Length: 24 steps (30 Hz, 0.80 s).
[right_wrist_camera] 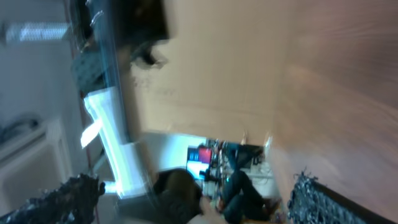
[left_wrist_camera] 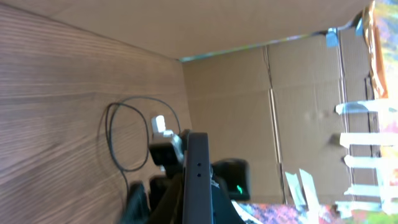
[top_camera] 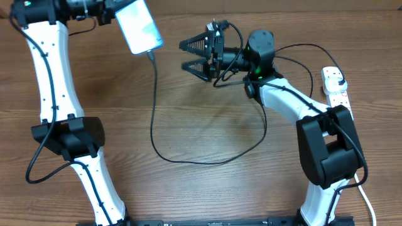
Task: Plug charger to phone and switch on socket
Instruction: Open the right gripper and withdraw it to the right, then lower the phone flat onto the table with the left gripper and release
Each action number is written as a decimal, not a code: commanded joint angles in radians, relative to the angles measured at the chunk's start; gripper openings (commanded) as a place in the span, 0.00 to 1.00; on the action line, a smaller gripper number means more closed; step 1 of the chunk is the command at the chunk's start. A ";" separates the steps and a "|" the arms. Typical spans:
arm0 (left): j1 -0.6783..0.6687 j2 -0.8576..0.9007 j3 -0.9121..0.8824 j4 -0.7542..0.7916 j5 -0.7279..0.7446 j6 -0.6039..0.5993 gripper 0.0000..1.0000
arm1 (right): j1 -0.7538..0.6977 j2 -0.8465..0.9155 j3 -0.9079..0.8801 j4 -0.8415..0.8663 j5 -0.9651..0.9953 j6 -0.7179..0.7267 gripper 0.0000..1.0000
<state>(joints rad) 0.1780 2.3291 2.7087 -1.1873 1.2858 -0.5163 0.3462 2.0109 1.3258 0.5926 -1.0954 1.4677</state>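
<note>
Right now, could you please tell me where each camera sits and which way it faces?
Overhead: above the table, looking straight down; left arm and right arm show, left fingers holding the phone, right fingers open.
Left wrist: behind the held phone, looking across the table at the charger loop and a cardboard wall.
Right wrist: blurred and tilted, facing off the table towards the room; its fingers edge the bottom corners.
Overhead and left wrist share phone and charger.

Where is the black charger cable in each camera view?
Overhead: the charger cable runs from the phone and loops across mid-table toward the right arm.
Left wrist: a thin black loop on the table, left of centre.
Right wrist: not discernible; blurred.
Shared landmark: the right arm's green light, also seen from the left wrist.
</note>
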 commanded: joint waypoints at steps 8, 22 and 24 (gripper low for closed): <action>-0.010 0.005 0.007 -0.121 -0.063 0.189 0.04 | -0.128 -0.019 0.005 -0.921 0.285 -0.679 1.00; -0.207 0.006 -0.195 -0.287 -0.491 0.413 0.04 | -0.230 -0.316 0.005 -1.389 0.833 -0.848 1.00; -0.244 0.006 -0.283 -0.235 -0.496 0.411 0.04 | -0.230 -0.341 0.005 -1.389 0.834 -0.849 1.00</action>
<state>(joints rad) -0.0143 2.3295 2.5229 -1.4635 0.8242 -0.1417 0.1238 1.7195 1.3201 -0.7982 -0.3195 0.6376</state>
